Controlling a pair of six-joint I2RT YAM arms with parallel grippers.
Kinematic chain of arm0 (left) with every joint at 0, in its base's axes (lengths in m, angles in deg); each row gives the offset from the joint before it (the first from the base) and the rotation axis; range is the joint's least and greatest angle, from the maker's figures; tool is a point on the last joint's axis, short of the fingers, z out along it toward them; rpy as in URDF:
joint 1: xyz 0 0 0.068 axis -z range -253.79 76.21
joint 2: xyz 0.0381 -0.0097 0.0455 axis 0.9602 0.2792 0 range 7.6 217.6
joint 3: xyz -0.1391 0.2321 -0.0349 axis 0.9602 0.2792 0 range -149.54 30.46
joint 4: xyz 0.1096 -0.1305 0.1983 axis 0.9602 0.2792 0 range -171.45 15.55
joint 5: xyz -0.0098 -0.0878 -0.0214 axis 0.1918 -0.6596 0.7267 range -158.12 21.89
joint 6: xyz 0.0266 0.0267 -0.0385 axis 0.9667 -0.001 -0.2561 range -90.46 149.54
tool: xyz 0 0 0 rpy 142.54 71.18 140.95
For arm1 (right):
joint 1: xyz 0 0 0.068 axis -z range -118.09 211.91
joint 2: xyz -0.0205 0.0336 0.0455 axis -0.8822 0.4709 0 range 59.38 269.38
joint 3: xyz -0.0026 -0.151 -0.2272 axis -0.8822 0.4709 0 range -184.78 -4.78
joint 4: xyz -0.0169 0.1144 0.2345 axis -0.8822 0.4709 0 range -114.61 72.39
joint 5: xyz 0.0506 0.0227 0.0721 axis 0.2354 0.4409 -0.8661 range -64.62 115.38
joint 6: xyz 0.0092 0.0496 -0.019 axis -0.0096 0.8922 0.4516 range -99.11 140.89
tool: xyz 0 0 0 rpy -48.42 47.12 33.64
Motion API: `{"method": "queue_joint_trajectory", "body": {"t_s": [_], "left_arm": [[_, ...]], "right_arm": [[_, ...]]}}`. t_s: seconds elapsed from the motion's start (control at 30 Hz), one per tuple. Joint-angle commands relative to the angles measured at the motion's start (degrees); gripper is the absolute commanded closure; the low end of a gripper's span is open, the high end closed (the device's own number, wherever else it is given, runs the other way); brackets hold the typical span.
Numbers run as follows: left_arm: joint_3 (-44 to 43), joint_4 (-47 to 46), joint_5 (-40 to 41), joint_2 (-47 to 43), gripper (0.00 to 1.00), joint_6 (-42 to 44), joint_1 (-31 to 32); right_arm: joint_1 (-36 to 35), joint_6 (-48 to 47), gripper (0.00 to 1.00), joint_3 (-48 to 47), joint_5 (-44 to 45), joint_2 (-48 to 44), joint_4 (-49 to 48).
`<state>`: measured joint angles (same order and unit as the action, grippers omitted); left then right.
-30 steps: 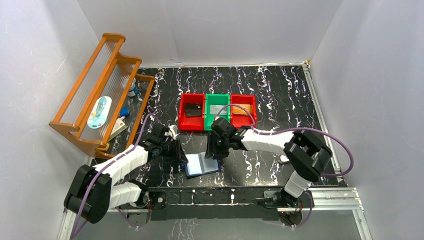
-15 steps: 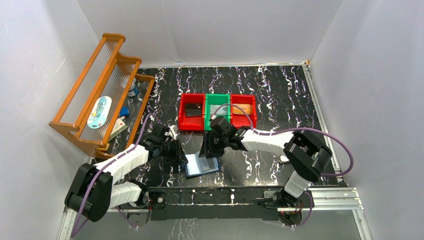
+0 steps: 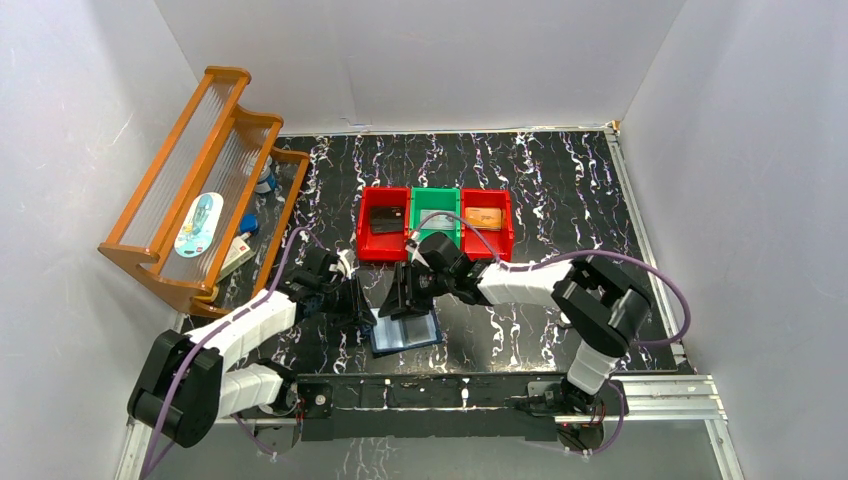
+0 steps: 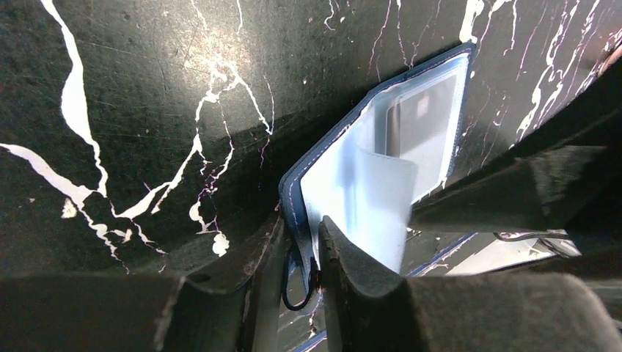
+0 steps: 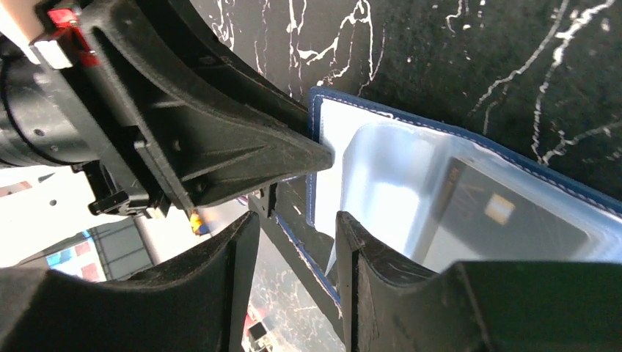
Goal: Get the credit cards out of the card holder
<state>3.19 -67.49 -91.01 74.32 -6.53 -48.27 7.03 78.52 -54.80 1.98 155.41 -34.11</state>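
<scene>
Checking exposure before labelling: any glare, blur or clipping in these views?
Top external: even light, sharp, card holder distinct. Left wrist: left gripper's fingers soft and dark, clear sleeves washed pale. Right wrist: lower-left background clipped white, dark credit card visible through its sleeve.

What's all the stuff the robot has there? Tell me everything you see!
navy-blue folding card holder with clear plastic sleeves: one, open on the black marbled table, near the front
dark grey credit card: one, inside a sleeve
red plastic bins: two, mid-table, flanking the green one
green plastic bin: one, between them
black card: one, left red bin
silver-grey card: one, green bin
orange card: one, right red bin
orange-brown wooden rack: one, against the left wall
pale blue oval thing: one, on the rack
left gripper: black, shut on the holder's cover
right gripper: black, open, fingers astride the holder's edge
</scene>
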Motion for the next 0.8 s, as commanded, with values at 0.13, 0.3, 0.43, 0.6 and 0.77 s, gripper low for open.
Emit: {"method": "queue_joint_trajectory", "body": {"t_s": [0.13,0.3,0.43,0.6,0.77], "left_arm": [[-1.0,3.4,4.7,-5.5,0.7,-3.1,-0.1],[-1.8,6.3,8.5,-7.9,0.64,-4.1,-0.1],[-2.5,7.7,10.7,-9.5,0.55,-4.5,-0.1],[-2.7,6.7,9.6,-11.3,0.46,-3.7,-0.1],[-1.8,2.1,3.3,-9.1,0.4,-2.1,-0.1]], "right_arm": [[-0.2,4.1,0.47,0.5,-7.7,5.0,-10.9],[-0.3,4.1,0.42,0.7,-7.8,5.0,-10.9],[-0.3,3.4,0.4,0.6,-7.4,4.1,-10.8],[-0.3,0.1,0.4,0.0,1.5,-2.4,-1.8],[-0.2,-1.9,0.4,-2.1,21.0,-7.8,18.5]]}}
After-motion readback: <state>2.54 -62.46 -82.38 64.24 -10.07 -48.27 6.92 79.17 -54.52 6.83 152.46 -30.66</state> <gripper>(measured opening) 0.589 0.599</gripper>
